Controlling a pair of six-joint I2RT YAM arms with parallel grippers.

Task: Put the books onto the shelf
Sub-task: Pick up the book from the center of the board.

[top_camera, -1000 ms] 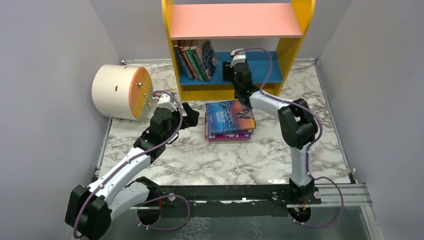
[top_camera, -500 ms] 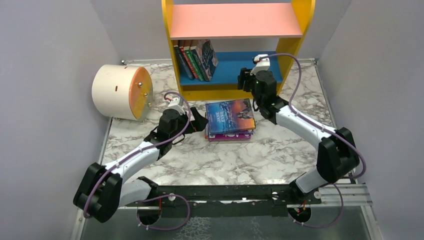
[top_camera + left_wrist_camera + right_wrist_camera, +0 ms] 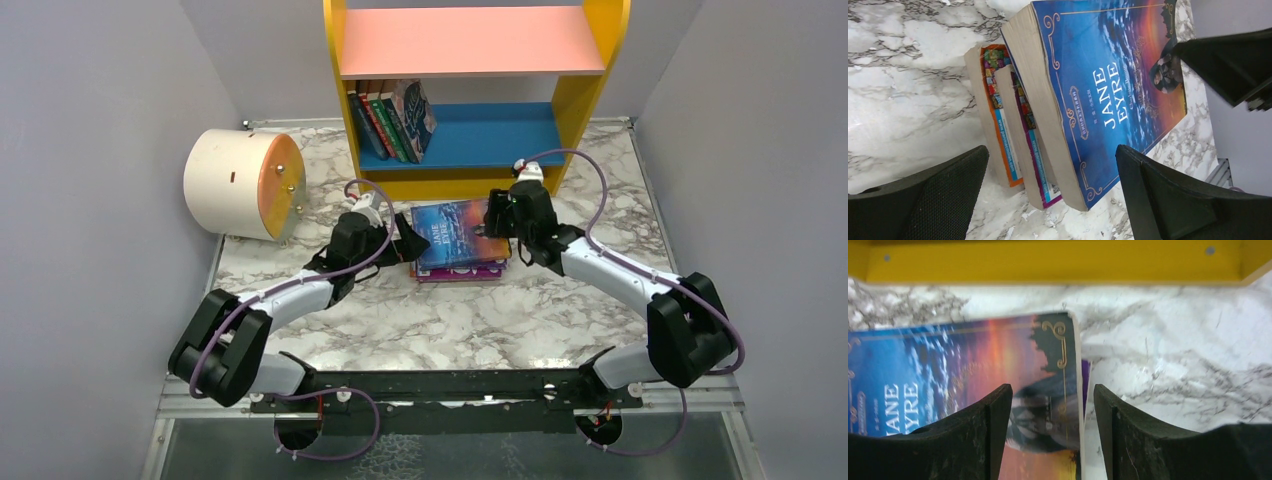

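My left gripper point(image 3: 1050, 152) is black; the top book point(image 3: 1118, 100) is deep blue with an orange sunset and gold scrollwork, the orange book point(image 3: 1007, 150) and purple book point(image 3: 1035, 160) beneath; table point(image 3: 450, 310) white, grey-veined marble; shelf point(image 3: 590, 60) yellow, pink, blue

**benchlurker:** how are the arms sitting rn?

**me:** Both reach forward and angle inward, so the grippers face each other across the middle. My left arm point(image 3: 290, 295) lies low, elbow out left. The left gripper point(image 3: 408, 242) has its jaws spread wide and isn't gripping anything. The right arm point(image 3: 610, 270) has its elbow way out right, with the right gripper point(image 3: 496, 214) tipped down, jaws parted roughly halfway, nothing pinched.
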